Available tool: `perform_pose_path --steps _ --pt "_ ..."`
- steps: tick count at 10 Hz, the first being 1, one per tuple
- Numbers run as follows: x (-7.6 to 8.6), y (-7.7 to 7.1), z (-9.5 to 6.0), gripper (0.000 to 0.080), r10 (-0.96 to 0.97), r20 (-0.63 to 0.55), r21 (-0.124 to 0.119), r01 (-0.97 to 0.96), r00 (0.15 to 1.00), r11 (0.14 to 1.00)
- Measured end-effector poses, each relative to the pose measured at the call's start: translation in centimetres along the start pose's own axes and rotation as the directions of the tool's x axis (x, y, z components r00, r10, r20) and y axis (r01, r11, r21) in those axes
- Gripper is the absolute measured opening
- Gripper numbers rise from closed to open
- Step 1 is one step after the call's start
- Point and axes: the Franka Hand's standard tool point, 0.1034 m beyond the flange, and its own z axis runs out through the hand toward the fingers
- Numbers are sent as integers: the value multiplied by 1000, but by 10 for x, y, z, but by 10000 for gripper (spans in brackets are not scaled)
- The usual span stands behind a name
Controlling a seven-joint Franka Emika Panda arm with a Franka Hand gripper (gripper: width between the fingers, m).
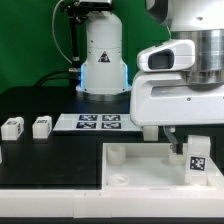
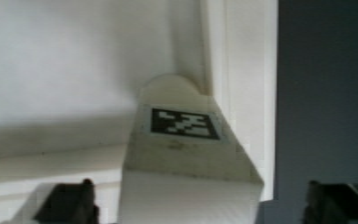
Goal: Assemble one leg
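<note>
A white leg (image 1: 196,160) with a black-and-white tag stands upright at the white tabletop's (image 1: 140,178) corner on the exterior view's right. My gripper (image 1: 186,140) hangs just above it. In the wrist view the same leg (image 2: 181,122) lies between my two dark fingertips (image 2: 69,200), with a gap on each side. The gripper (image 2: 206,203) is open and grips nothing. The tabletop's surface (image 2: 51,90) fills the background there. Two more legs (image 1: 12,127) (image 1: 41,126) lie on the black table at the exterior view's left.
The marker board (image 1: 90,122) lies flat in front of the robot's base (image 1: 103,70). Part of another small white piece (image 1: 2,156) shows at the left edge. A raised corner socket (image 1: 116,153) sits on the tabletop's near-left corner.
</note>
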Motion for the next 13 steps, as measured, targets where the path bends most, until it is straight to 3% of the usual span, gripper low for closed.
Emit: perform_pose_path --steps 1,2,3,5,7,10,12,13 --pt "0 0 0 411 0 0 0 0 1000 1000" --pt "0 1 0 411 98 -1 1 -98 995 995" --pt "0 4 1 301 225 -1 -3 -225 974 974" --pt "0 6 1 300 392 0 -3 -392 920 920" --pt "2 9 0 300 643 6 5 -643 766 766" --pt "-1 9 1 298 947 76 22 -950 311 310" --pt "-1 6 2 298 990 139 3 -1000 6 5" --pt "-1 6 2 297 985 142 -13 -995 -95 -94"
